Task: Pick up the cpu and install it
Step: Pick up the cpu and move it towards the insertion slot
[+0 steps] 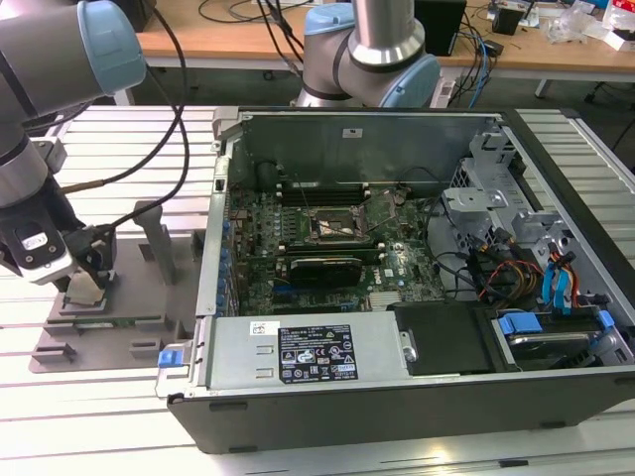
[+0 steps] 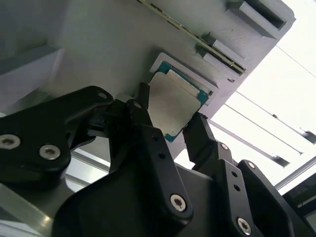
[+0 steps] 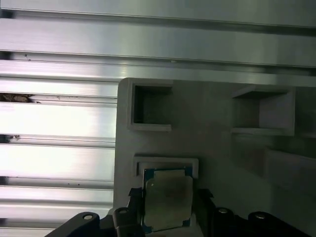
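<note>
Place step I reckon: claw (image 2: 170, 111) sits with jaws shut on either side of the cpu (image 3: 168, 200), which is just over its tray (image 1: 109, 322) pocket beside the case (image 1: 397, 397), so lowering wants a square, gentle touch.

Ribbed aluminium table (image 1: 109, 426) carries 2 things: grey fixture tray (image 1: 119, 337) at the exterior view's left, open computer case (image 1: 397, 412) just beside it.

A robotics lab: open computer case (image 1: 397, 412) on slotted aluminium table (image 1: 99, 431).
</note>
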Robot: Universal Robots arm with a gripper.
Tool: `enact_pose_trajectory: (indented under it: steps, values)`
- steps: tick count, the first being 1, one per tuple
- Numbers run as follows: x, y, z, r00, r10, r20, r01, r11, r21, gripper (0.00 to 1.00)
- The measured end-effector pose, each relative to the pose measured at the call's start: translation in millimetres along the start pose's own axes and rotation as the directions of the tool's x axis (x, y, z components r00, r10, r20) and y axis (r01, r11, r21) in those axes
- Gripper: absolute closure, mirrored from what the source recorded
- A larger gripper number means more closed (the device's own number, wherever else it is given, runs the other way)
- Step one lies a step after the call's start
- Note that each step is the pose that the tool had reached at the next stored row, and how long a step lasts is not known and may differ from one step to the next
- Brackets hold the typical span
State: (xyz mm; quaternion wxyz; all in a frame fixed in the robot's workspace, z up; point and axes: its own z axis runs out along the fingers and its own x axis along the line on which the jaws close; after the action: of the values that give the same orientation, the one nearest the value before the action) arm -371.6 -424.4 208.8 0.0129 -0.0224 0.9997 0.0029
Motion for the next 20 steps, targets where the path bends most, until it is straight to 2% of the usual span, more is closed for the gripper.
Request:
enact_pose_trajectory:
  steps: [5, 13, 14, 15, 16, 17, 18, 20]
  values:
    - [-0.1, 0.0, -5.4, 1.0, 0.0, 0.0, 0.0, 1.0, 0.0, 0.45]
    - [-0.2, 0.0, -6.4, 1.0, 0.0, 0.0001, 0.0, 1.0, 0.0, 0.45]
    - [-0.2, 0.1, -6.5, 1.0, 0.0, 0.0, 0.0, 1.0, 0.0, 0.44]
    - [-0.2, 0.0, -6.5, 1.0, 0.0, 0.0, 0.0, 1.0, 0.0, 0.38]
    - [-0.1, 0.0, -6.7, 1.0, -0.002, -0.0006, 0.002, 1.0, 0.0062, 0.38]
    - [-0.2, 0.0, -6.3, 0.9998, -0.022, -0.0026, 0.022, 0.9995, 0.0242, 0.38]
    - [-0.1, 0.1, -5.3, 0.9994, -0.035, -0.0025, 0.035, 0.9991, 0.0225, 0.38]
    - [-0.1, 0.1, -2.6, 0.9992, -0.04, -0.0013, 0.04, 0.9992, 0.009, 0.38]
